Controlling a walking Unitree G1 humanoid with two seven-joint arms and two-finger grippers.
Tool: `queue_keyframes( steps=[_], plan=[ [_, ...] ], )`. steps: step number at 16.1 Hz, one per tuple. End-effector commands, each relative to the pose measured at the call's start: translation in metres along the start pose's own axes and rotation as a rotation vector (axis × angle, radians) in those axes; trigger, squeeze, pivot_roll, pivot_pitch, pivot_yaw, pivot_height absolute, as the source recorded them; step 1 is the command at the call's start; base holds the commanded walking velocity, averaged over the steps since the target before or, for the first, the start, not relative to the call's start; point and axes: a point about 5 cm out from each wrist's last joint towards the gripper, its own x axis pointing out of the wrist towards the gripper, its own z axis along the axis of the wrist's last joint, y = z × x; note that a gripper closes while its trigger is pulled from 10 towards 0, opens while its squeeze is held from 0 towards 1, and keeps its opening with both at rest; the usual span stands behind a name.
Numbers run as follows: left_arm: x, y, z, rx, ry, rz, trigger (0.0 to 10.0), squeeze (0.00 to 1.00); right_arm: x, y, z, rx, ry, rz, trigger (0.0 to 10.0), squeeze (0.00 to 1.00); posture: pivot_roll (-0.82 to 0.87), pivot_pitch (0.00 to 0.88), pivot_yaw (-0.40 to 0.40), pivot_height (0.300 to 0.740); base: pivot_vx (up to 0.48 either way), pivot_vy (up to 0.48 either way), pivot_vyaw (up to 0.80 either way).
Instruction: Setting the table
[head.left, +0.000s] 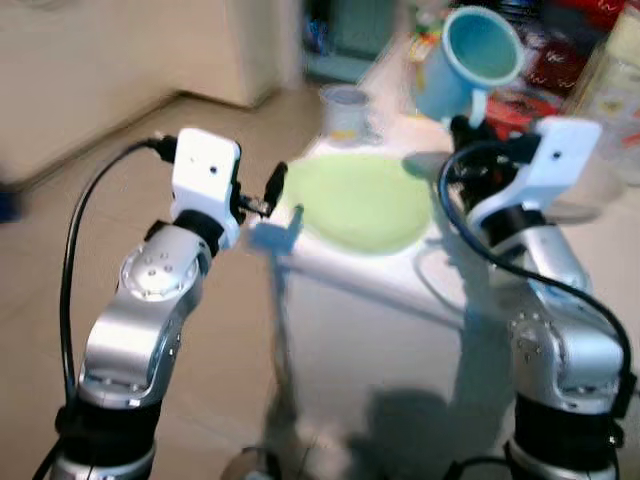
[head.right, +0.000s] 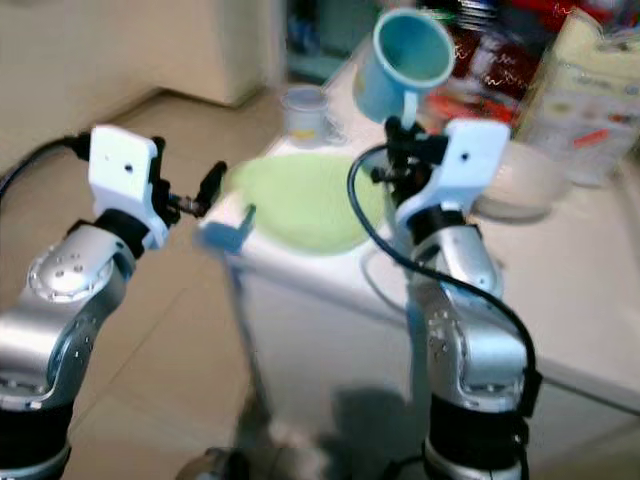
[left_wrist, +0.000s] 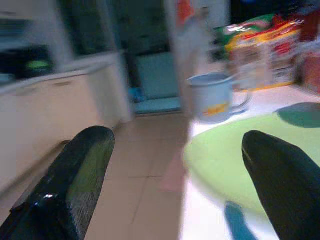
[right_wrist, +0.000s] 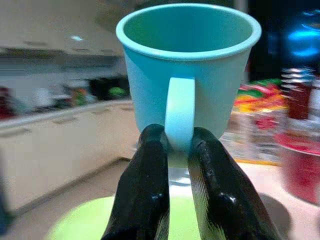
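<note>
Seen from my head cameras: my right gripper (head.left: 462, 126) lifts a turquoise mug (head.left: 468, 62) above the white table (head.left: 400, 290), beside a light green plate (head.left: 362, 203); my left gripper (head.left: 277, 188) hovers off the table's corner near its own bluish shadow. Left wrist view: my fingers (left_wrist: 75, 180) spread wide, nothing between them; a pale blue cup (left_wrist: 214, 96) stands beyond the plate. Right wrist view: my fingers (right_wrist: 145, 190) pinch the mug's handle, mug upright over the plate.
</note>
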Motion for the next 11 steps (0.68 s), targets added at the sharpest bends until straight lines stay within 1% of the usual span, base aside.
queue_keyframes(
  steps=[1,6,9,10,11],
  plan=[
    [-0.001,0.002,-0.001,0.01,0.001,0.005,10.0,0.0,-0.004,-0.001,-0.002,0.004,0.022,-0.008,10.0,0.0,0.03,0.0,0.001,0.74,-0.304,0.0,0.0],
    [0.003,0.004,0.0,0.018,-0.006,0.007,10.0,0.0,-0.003,-0.003,-0.003,-0.004,0.056,-0.031,10.0,0.0,0.02,0.0,0.0,0.74,-0.289,0.0,0.0],
    [0.004,0.005,-0.005,0.013,0.003,0.018,10.0,0.0,-0.007,-0.005,-0.005,-0.012,0.074,-0.043,10.0,0.0,0.02,0.0,0.003,0.74,0.0,0.0,0.0],
    [0.002,0.007,-0.016,-0.014,0.021,0.085,10.0,0.0,-0.02,-0.018,-0.017,-0.048,0.127,-0.095,10.0,0.0,0.02,0.0,0.0,0.74,0.0,0.0,0.0],
    [-0.003,0.009,-0.028,-0.017,0.048,0.119,10.0,0.0,-0.034,-0.027,-0.033,-0.07,0.19,-0.131,10.0,0.0,0.02,0.0,-0.002,0.74,0.0,0.0,-0.4]
  ],
)
